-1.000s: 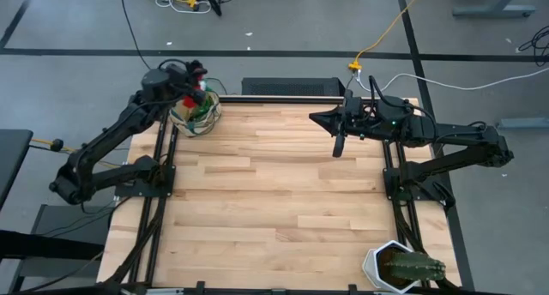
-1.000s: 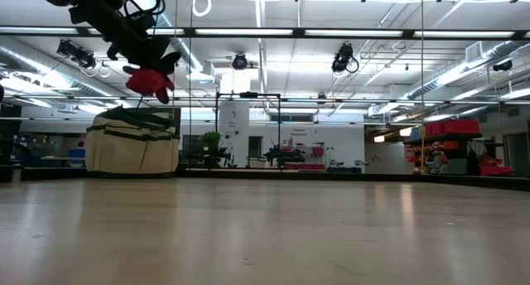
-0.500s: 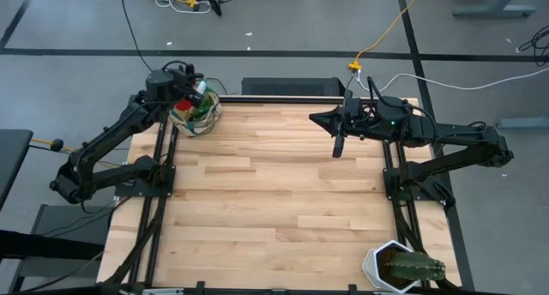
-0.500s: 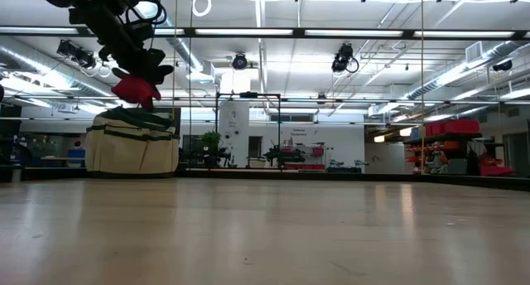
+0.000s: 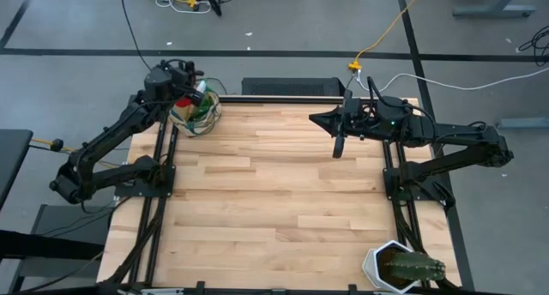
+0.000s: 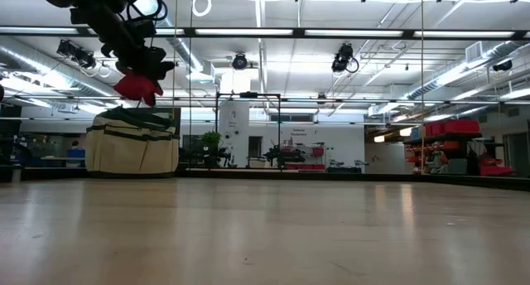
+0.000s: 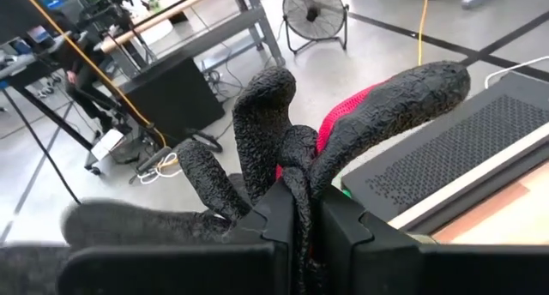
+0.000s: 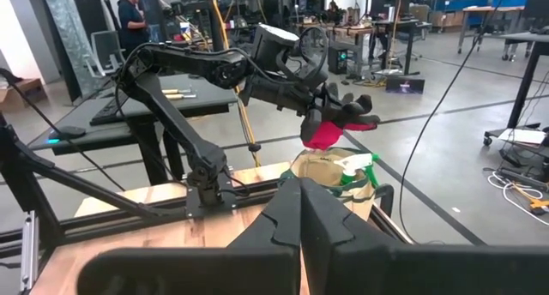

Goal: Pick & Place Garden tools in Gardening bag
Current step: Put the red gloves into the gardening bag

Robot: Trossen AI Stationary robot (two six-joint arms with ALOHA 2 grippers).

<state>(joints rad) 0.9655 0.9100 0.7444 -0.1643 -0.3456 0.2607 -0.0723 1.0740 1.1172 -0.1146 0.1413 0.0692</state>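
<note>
My left gripper [image 5: 182, 87] is shut on the red-and-black glove [image 6: 138, 86] at the table's far left corner, just above the gardening bag [image 6: 132, 144]. The bag is beige with green trim and stands on its base on the table [image 5: 196, 115]. A green spray bottle [image 8: 356, 165] sticks out of the bag's open top. The glove also shows in the right wrist view [image 8: 333, 123]. My right gripper [image 5: 337, 143] is shut and empty, hovering over the table's far right part. My left gripper pinches the glove between its two fingers [image 7: 339, 222], at a bunched fold [image 7: 296, 179] near the base of the glove's black fingers. Those fingers [image 7: 262, 115] splay out beyond my fingertips. The gripper slants down from above. The glove is lifted clear, above the bag's top.
A white pot with a green cactus [image 5: 401, 267] stands at the table's near right corner. The wooden tabletop [image 5: 274, 192] lies between the arms. People and workbenches [image 8: 133, 12] show in the room beyond the table.
My left gripper has shifted a little toward the table's left edge with the glove, bringing it over the bag's top and slightly lower. It stays shut on the glove.
</note>
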